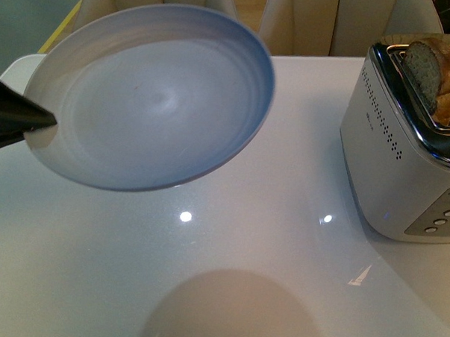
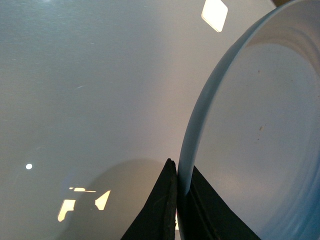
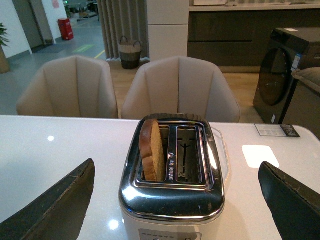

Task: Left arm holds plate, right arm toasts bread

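Note:
A pale blue-grey plate (image 1: 155,97) hangs tilted above the white table, casting a round shadow near the front edge. My left gripper (image 1: 47,120) is shut on its left rim; in the left wrist view the black fingers (image 2: 160,210) pinch the plate's rim (image 2: 192,135) from both sides. A slice of bread (image 1: 430,70) stands upright in one slot of the silver toaster (image 1: 403,153) at the right. In the right wrist view my right gripper (image 3: 177,197) is wide open above the toaster (image 3: 172,195), with the bread (image 3: 151,150) in the slot nearer its left finger and the other slot empty.
The white glossy table (image 1: 251,242) reflects ceiling lights. Beige chairs (image 3: 177,87) stand behind the table's far edge. A dark appliance (image 3: 285,70) and a small printed card (image 3: 277,130) on the table show in the right wrist view.

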`<action>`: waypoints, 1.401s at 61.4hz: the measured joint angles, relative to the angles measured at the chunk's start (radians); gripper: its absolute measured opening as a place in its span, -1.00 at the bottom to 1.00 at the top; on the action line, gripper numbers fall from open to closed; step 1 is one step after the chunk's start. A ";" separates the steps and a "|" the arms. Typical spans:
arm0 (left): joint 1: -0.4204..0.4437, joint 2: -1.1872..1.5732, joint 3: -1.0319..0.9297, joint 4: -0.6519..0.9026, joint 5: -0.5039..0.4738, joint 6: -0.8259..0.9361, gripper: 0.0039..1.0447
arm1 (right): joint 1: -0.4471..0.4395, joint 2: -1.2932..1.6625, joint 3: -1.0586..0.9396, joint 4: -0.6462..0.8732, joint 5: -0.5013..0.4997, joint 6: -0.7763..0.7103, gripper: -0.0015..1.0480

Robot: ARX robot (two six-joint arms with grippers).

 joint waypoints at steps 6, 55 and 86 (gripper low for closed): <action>0.085 0.086 -0.024 0.071 0.027 0.063 -0.95 | 0.000 0.000 0.000 0.000 0.000 0.000 0.83; 0.288 0.782 0.122 0.489 0.048 0.204 -0.95 | 0.000 0.000 0.000 0.000 0.000 0.000 0.83; 0.278 0.780 0.116 0.575 0.035 0.145 0.13 | 0.000 0.000 0.000 0.000 0.000 0.000 0.83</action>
